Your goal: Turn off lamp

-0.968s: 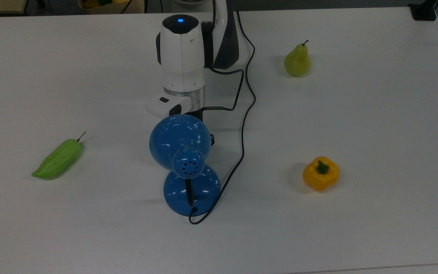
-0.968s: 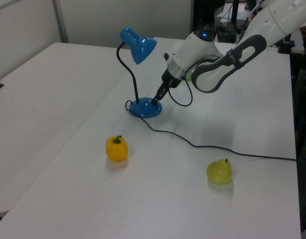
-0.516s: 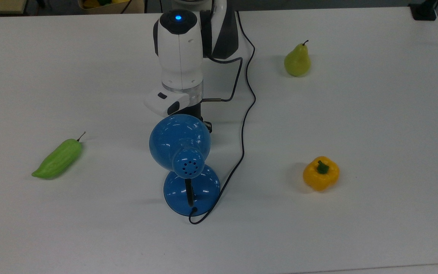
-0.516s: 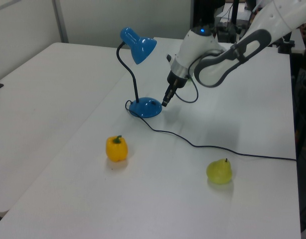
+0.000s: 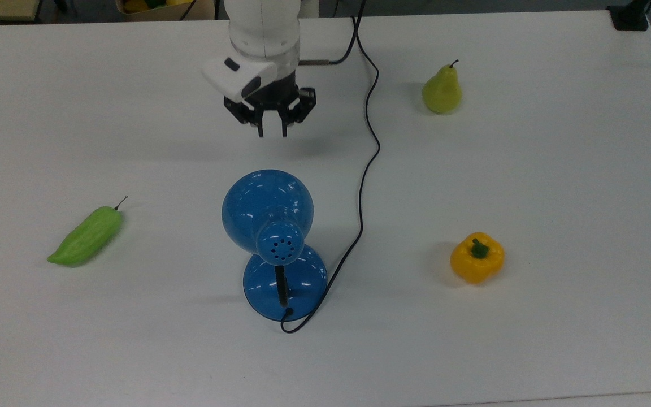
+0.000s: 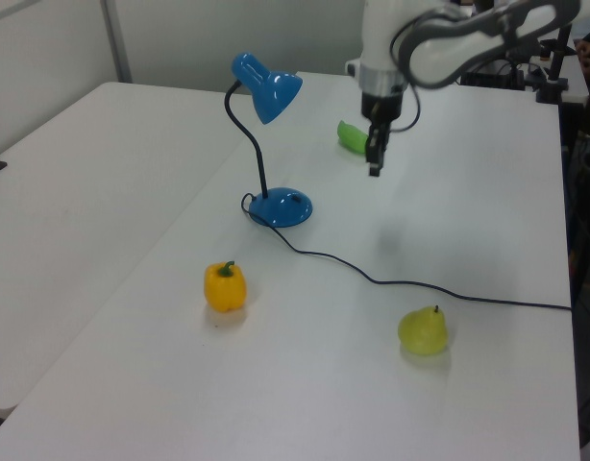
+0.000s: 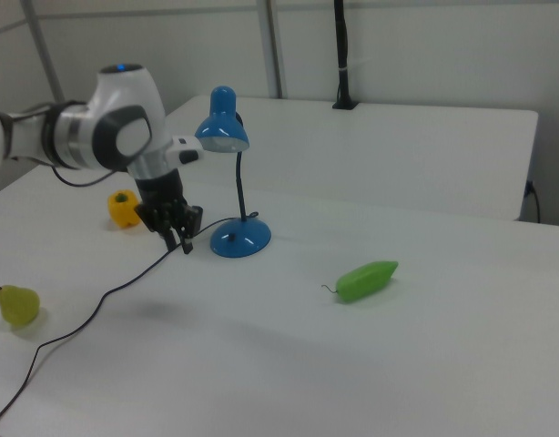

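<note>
The blue lamp [image 5: 263,206] stands mid-table, its cone shade over the round base [image 5: 303,277]; it also appears in the left view [image 6: 266,86] and the right view [image 7: 222,127]. I see no glow under the shade. Its black cord [image 5: 362,186] runs from the base toward the top view's top. My gripper [image 5: 272,134] hangs in the air beyond the shade, well apart from the lamp, fingers pointing down and a little apart, holding nothing. In the left view the gripper [image 6: 374,171] is above the table to the right of the lamp; in the right view the gripper [image 7: 178,246] is left of the base.
A green pear [image 5: 442,90] and a yellow bell pepper [image 5: 477,257] lie on the top view's right. A long green pepper [image 5: 85,237] lies on the top view's left. The white table [image 5: 557,169] has wide free room around the lamp.
The gripper has lifted away from the lamp's base and drawn back toward the top view's top, out from behind the shade. The lamp and the fruit have stayed put.
</note>
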{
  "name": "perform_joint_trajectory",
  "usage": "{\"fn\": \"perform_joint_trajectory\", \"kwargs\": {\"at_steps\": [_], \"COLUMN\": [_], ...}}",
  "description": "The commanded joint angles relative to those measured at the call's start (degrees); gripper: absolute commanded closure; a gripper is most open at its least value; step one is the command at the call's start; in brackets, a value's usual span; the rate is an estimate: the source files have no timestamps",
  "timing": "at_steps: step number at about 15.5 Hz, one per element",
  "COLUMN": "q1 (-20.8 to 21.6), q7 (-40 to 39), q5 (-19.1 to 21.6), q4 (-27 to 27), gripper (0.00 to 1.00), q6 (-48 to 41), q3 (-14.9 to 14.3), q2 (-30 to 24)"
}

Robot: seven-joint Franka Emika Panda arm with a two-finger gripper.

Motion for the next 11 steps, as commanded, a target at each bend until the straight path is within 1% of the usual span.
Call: {"fn": "perform_joint_trajectory", "kwargs": {"at_steps": [1, 2, 5, 9, 11], "q1": [0.27, 0.01, -0.43, -0.96, -1.75], "q7": [0.72, 0.99, 0.90, 0.90, 0.90], "q5": [1.61, 2.31, 3.55, 4.16, 6.35], "q4": [-1.08, -0.38, 2.08, 7.35, 9.38], "gripper": [0.19, 0.01, 0.00, 0.00, 0.00], "q6": [-9.56, -11.94, -17.31, -22.67, -23.47], "q3": [-0.20, -0.20, -0.29, -0.29, -0.29], "q2": [-7.73, -8.69, -11.07, -11.52, -11.87]}}
